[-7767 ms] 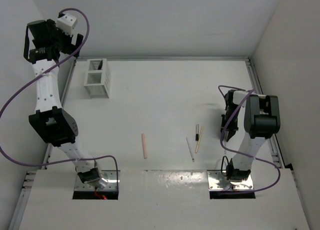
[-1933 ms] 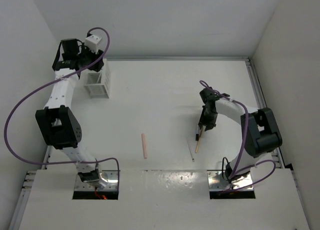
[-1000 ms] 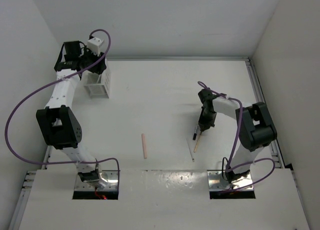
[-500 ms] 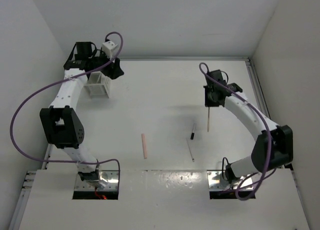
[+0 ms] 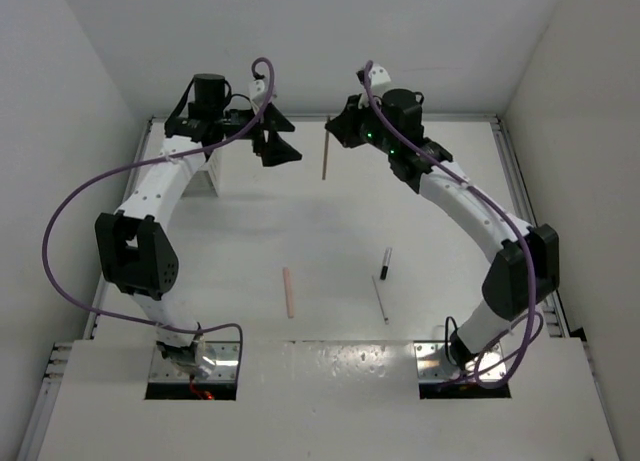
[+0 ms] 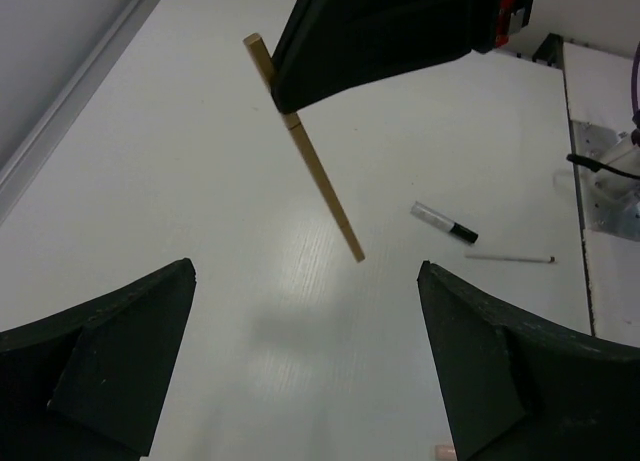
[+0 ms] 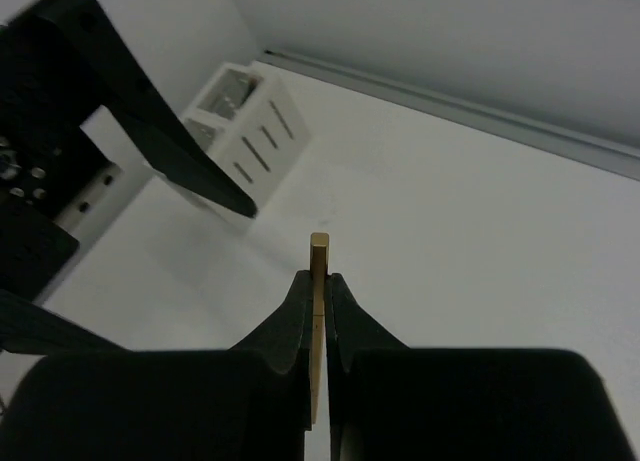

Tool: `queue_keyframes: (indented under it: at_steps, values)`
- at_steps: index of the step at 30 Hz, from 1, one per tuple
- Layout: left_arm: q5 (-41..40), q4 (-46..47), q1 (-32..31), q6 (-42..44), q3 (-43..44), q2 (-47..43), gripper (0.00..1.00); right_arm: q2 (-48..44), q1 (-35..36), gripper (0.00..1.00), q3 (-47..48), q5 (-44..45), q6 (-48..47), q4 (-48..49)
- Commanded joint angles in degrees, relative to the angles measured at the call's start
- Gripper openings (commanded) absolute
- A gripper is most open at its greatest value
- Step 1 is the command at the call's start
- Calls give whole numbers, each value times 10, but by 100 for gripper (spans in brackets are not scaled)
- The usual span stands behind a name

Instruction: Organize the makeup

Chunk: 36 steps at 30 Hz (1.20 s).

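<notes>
White walls close in a white surface [image 5: 330, 221]. The right pincer [image 7: 317, 281] is clamped on the tan stick [image 5: 325, 156] near its top end, so the stick hangs almost upright in the air over the far middle of the surface. The left pincer [image 5: 283, 139] stands wide and empty just left of that stick, facing it without touching. A slatted box [image 7: 250, 131] sits far left, by the left arm. 3 more sticks lie toward the front: the pink stick [image 5: 288, 292] left of centre, the black-and-white stick [image 5: 384, 264] and the thin white stick [image 5: 381, 300] close together on the right.
</notes>
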Motion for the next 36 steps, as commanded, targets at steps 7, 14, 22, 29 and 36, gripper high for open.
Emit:
queue_keyframes:
  at_steps: [7,14,22,29,36]
  values:
    - [6,144,-7,-126,-35,0,100,50,33,0,28,-119,94,198]
    - [-41,164,-7,-143,-63,0,86,74,40,0,23,-151,167,271]
    - [-23,186,-7,-166,-63,0,33,80,45,0,16,-153,150,244]
    - [-31,186,0,-166,-63,0,0,90,44,19,31,-168,140,230]
    - [-138,144,83,-54,-63,-18,0,56,19,100,3,-129,97,175]
